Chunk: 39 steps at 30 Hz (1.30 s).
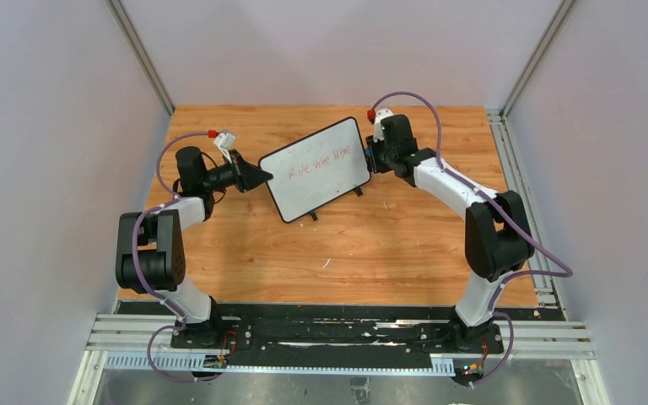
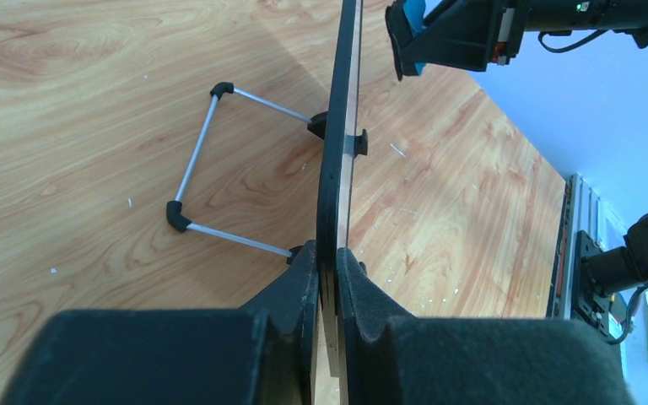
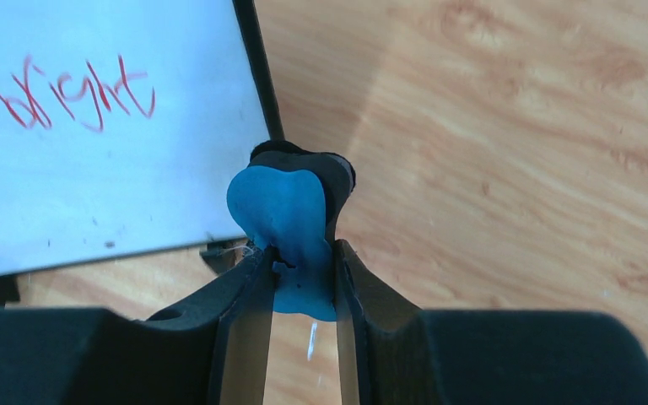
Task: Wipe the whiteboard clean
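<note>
The whiteboard (image 1: 316, 169) stood tilted on the table (image 1: 405, 245), between the two grippers, its red writing (image 3: 76, 93) unwiped across the face. The left gripper (image 2: 327, 257) was clenched on the board's thin black frame, one finger on each face, the board running straight out ahead of its fingertips; behind the board, off to that gripper's left, the wire stand (image 2: 207, 160) was folded out on the wood. At the opposite edge the right gripper (image 3: 297, 257) was shut tight on a blue-and-black eraser (image 3: 283, 219), which stuck out past its fingertips and sat just beside the frame. Whether it touched the frame could not be told. The wipe itself looked not yet begun. The main risk was the push: pressure from the eraser against the face could twist the board in the left gripper's narrow edge hold, or tip it back onto its stand. The eraser, gripped by one end only, might also bend, catch on the raised frame, or slide out of the fingers under a sideways drag.
</note>
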{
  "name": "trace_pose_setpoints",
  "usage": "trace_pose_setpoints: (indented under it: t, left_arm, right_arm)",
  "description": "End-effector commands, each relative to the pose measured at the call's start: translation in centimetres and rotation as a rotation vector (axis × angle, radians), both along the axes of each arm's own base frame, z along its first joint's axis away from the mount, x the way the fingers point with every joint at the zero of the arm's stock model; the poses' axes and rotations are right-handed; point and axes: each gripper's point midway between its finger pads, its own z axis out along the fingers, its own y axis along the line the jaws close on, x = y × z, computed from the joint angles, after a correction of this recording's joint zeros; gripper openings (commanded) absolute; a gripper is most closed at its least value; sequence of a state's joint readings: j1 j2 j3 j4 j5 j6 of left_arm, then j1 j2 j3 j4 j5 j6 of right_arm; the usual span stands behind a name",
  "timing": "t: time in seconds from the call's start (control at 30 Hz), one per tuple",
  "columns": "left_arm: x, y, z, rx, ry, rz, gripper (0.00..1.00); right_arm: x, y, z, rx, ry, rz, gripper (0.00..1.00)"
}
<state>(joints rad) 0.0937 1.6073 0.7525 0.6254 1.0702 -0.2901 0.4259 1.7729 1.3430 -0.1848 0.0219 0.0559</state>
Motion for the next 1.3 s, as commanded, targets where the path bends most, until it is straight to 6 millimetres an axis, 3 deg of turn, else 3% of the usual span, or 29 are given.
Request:
trace_pose_setpoints:
  t: [0.0,0.47,0.83,1.27]
  left_arm:
    - [0.6,0.5,-1.0,0.043,-0.027,0.032,0.0]
    - [0.7,0.6,-1.3,0.047,-0.023,0.036,0.0]
    - [0.7,0.6,-1.4,0.05,-0.019,0.036,0.0]
    - [0.8,0.6,-1.4,0.048,-0.014,0.036,0.0]
  right_arm:
    - [2.5,2.4,2.4,0.057,-0.206,0.019,0.01]
    - [1.5,4.5,4.3,0.158,-0.442,0.087,0.01]
    - [3.9,7.0,4.9,0.14,-0.414,0.169,0.01]
    - [4.4,6.9,3.7,0.096,-0.372,0.175,0.01]
